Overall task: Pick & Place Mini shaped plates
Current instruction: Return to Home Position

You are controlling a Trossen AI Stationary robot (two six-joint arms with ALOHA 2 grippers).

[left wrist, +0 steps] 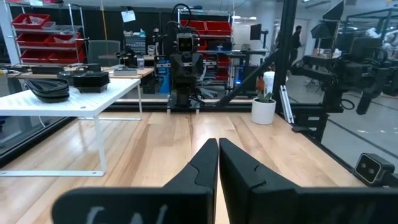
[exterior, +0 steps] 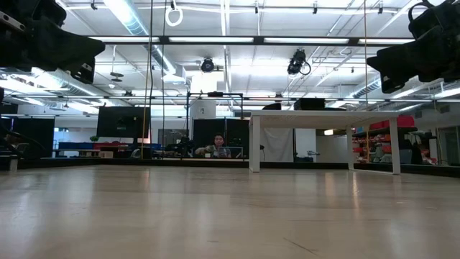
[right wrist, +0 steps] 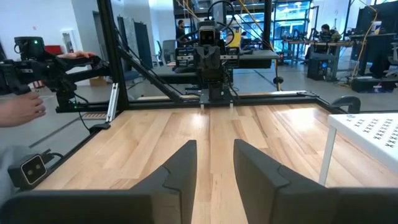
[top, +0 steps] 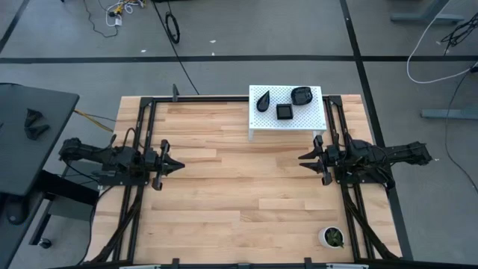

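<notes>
The left gripper [left wrist: 218, 142] has its fingers [left wrist: 202, 168] pressed together with nothing between them. The right gripper [right wrist: 214, 144] has its fingers [right wrist: 183, 165] spread, a clear gap between them, and is also empty.

Each gripper hangs above the wooden table [top: 224, 194] on its own side, left at the left edge and right at the right edge. They point at each other across the bare middle and are well apart.

The plates [top: 284, 112] lie on the white shelf [top: 314, 119] at the far edge of the table, near the right arm. They form three black stacks: a drop shape, a square and a rounded one. No plates show on the table itself. A small white pot [top: 332, 237] with a plant stands at the near right corner, well away from the shelf.

A person's hand [right wrist: 22, 109] shows beyond the table's edge in the right wrist view, not touching the robot.

Judging from this, the placing looks done and both arms appear to be at or close to their rest pose. What remains seems to be only settling there. That calls for no grasp, just keeping clear of the shelf.
</notes>
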